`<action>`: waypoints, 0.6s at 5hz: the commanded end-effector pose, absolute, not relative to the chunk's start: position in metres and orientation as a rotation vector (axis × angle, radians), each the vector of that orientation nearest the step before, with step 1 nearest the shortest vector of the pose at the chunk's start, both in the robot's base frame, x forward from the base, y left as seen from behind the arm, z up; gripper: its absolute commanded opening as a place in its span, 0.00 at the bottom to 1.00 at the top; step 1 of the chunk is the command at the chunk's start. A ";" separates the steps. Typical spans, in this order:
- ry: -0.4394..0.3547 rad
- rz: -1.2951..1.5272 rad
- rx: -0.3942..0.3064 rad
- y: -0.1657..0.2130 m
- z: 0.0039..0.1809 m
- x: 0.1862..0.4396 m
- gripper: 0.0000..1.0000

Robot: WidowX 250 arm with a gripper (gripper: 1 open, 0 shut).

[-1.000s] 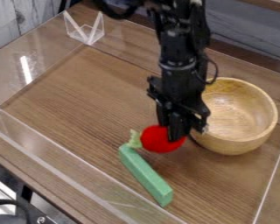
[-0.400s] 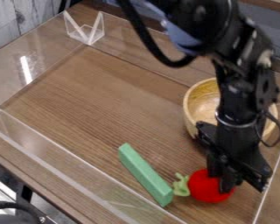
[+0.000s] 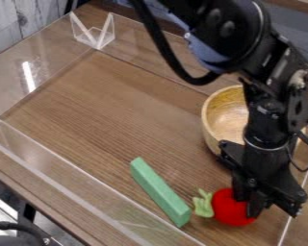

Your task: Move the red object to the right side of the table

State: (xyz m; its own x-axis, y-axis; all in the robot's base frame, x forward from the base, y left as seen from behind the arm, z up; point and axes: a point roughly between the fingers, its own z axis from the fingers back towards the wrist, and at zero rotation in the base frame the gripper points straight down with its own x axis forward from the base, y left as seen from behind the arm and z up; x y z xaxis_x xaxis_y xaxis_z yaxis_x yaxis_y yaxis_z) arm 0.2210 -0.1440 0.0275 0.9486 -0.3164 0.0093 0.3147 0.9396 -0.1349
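The red object (image 3: 230, 207), a small round toy fruit with a green leafy tip pointing left, rests on or just above the table (image 3: 105, 125) near its front right corner. My gripper (image 3: 253, 204) points straight down and is shut on the red object, its black fingers clasping the fruit's right half. The arm rises from there toward the top of the view.
A flat green block (image 3: 160, 190) lies just left of the fruit, its end close to the leafy tip. A wooden bowl (image 3: 238, 117) stands behind the gripper, partly hidden by the arm. Clear acrylic walls edge the table; the right wall (image 3: 295, 213) is close beside the gripper.
The gripper has carried the red object from in front of the bowl's left side to the front right corner and lowered it. In the last moments it shifted only slightly.
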 end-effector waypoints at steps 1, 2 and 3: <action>0.006 -0.348 -0.136 -0.146 0.028 0.221 0.00; 0.005 -0.363 -0.131 -0.144 0.029 0.222 0.00; -0.002 -0.294 -0.127 -0.134 0.023 0.225 0.00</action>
State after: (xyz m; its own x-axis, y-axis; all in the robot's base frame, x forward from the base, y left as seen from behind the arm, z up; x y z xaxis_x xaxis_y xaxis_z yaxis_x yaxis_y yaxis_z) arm 0.2231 -0.1355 0.0248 0.9547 -0.2970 0.0155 0.2965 0.9465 -0.1277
